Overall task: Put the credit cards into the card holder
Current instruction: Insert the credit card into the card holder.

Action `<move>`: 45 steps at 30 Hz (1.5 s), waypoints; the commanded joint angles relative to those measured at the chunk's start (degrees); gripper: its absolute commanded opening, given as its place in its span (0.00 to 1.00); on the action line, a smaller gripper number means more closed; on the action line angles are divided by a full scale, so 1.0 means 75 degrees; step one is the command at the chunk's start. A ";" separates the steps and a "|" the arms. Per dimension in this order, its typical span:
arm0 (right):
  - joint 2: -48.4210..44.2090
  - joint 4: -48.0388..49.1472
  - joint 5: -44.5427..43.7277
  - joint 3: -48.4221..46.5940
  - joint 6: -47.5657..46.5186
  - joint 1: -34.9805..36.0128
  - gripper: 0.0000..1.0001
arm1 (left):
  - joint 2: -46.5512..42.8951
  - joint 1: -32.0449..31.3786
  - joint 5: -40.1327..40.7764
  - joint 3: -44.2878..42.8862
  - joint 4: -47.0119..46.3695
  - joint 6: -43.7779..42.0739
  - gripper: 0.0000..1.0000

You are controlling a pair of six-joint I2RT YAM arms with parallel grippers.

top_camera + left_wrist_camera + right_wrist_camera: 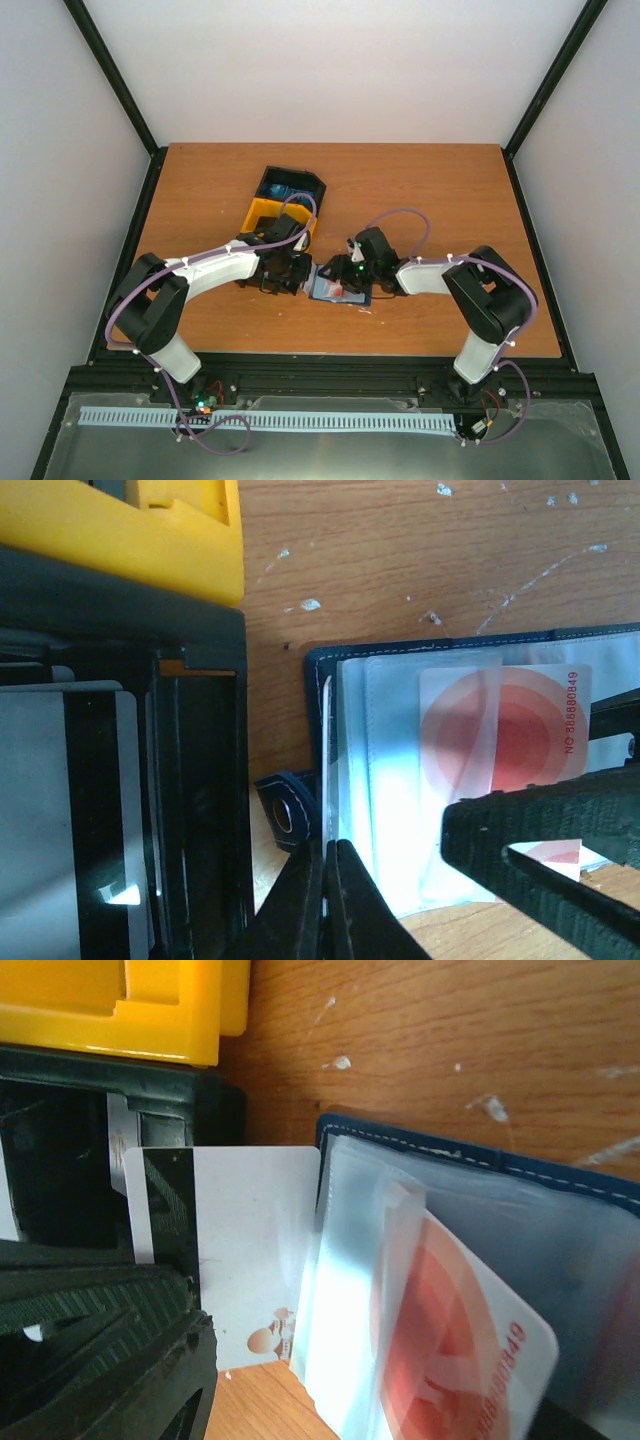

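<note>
The navy card holder point(335, 292) lies open on the table between both grippers, clear pockets up point(390, 780). A white credit card with a red circle point(500, 730) sits partly inside one clear pocket, its end sticking out point(450, 1350). My left gripper point(333, 865) is shut at the card holder's left edge, beside its snap tab point(283, 815). My right gripper point(590, 780) stands open astride that card's outer end, its fingers point(540, 850) apart. Another white card with a black stripe point(250, 1240) is held upright in my left gripper, just left of the holder.
The black-and-yellow bin tray point(272, 212) stands right behind and left of the holder, its black wall point(195, 810) close to my left fingers. More pale cards point(30, 810) lie in its compartment. Bare scuffed wood point(420, 570) stretches beyond the holder.
</note>
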State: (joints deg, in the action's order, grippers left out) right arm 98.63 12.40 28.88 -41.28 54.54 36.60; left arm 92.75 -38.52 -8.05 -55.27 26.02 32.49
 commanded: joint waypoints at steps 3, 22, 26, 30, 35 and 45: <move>0.0176 -0.0695 -0.0788 -0.0360 0.0354 0.0347 0.58 | 0.0256 -0.0032 -0.0083 0.0179 -0.0141 -0.0055 0.01; -0.0836 -0.3265 -0.1976 -0.0882 0.0285 0.0393 0.73 | -0.0034 -0.0031 -0.0121 0.0433 -0.0387 -0.0101 0.01; -0.0729 -0.3643 -0.2004 -0.1056 0.0265 0.0405 0.73 | -0.0113 -0.0031 -0.0143 0.0515 -0.0399 -0.0096 0.01; -0.0669 -0.4199 -0.2268 -0.1293 0.0195 0.0489 0.73 | -0.0157 -0.0025 -0.0124 0.0557 -0.0389 -0.0099 0.01; -0.0434 -0.4790 -0.2392 -0.1640 0.0134 0.0610 0.70 | -0.0151 -0.0032 -0.0145 0.0560 -0.0411 -0.0099 0.01; 0.0338 -0.5003 -0.2080 -0.2312 -0.0728 0.0683 0.72 | -0.0082 -0.0031 -0.0160 0.0543 -0.0436 -0.0113 0.01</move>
State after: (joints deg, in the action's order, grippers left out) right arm 98.08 -23.31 12.60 -56.07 53.19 40.97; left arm 91.61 -38.44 -9.21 -52.47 21.26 32.47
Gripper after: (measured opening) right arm 0.716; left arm 0.011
